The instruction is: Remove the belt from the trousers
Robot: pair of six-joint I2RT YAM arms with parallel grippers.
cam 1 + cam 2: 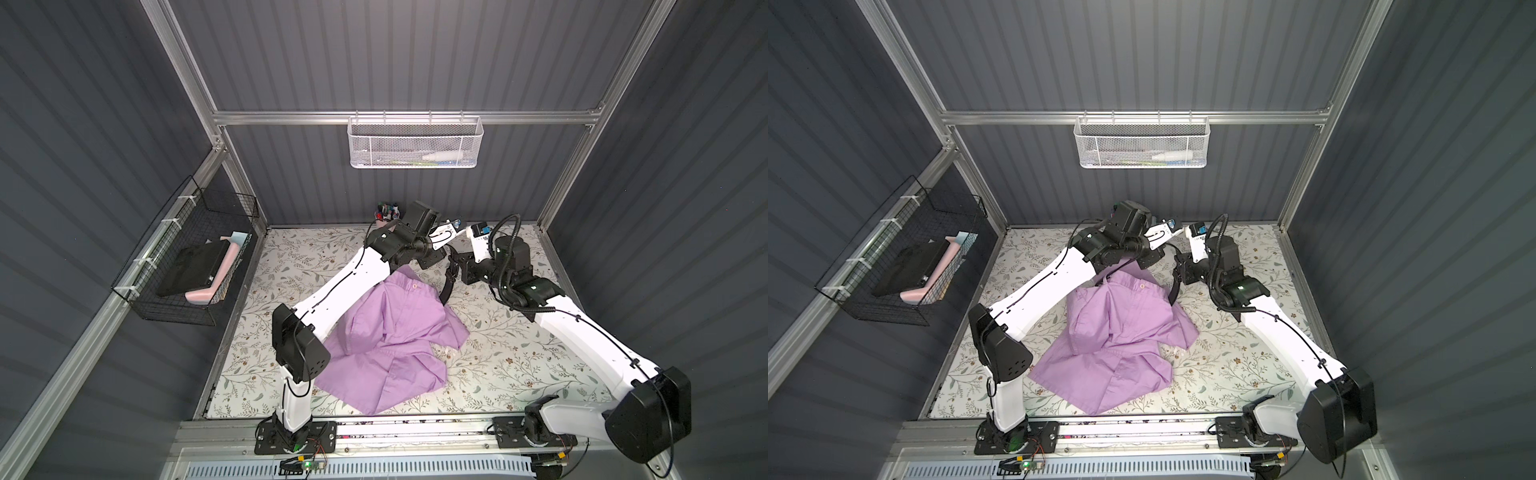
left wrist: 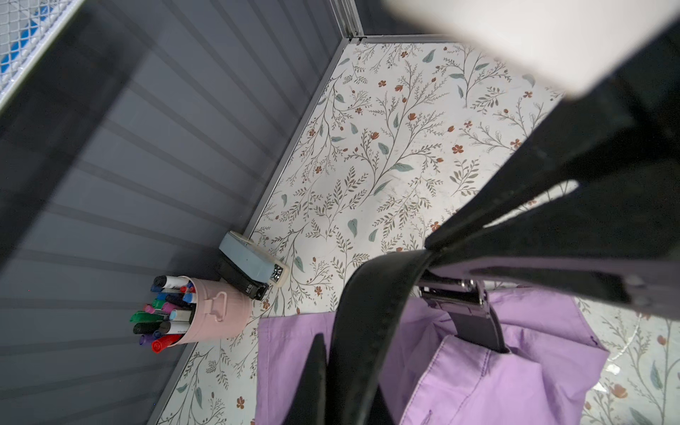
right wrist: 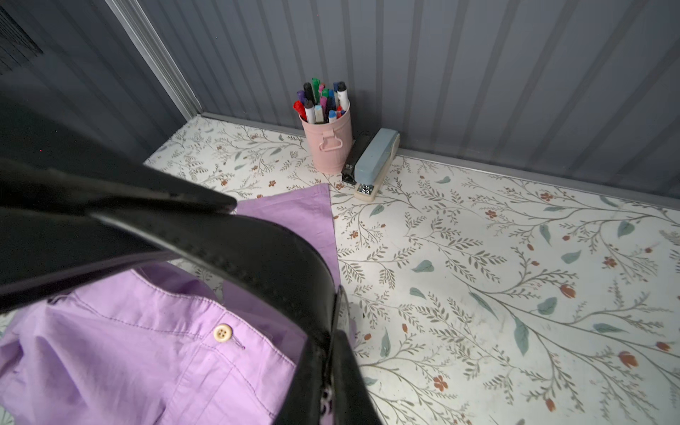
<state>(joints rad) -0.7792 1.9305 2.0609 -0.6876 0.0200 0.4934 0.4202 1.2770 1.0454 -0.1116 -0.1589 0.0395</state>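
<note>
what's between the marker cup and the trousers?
Between cup and trousers: only a narrow bare strip of table, clearest in the right wrist view. The stapler sits beside the cup, off that line.

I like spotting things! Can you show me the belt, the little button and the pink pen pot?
belt (image 3: 279,257): right wrist view, on the curved strap.
button (image 3: 222,333): right wrist view, on its middle.
pink pen pot (image 3: 329,162): right wrist view, on its side wall.

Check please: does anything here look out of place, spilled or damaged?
Nothing is spilled or damaged. Only the trousers look untidy: they lie crumpled in a heap, with the belt rising from their far edge.
</note>
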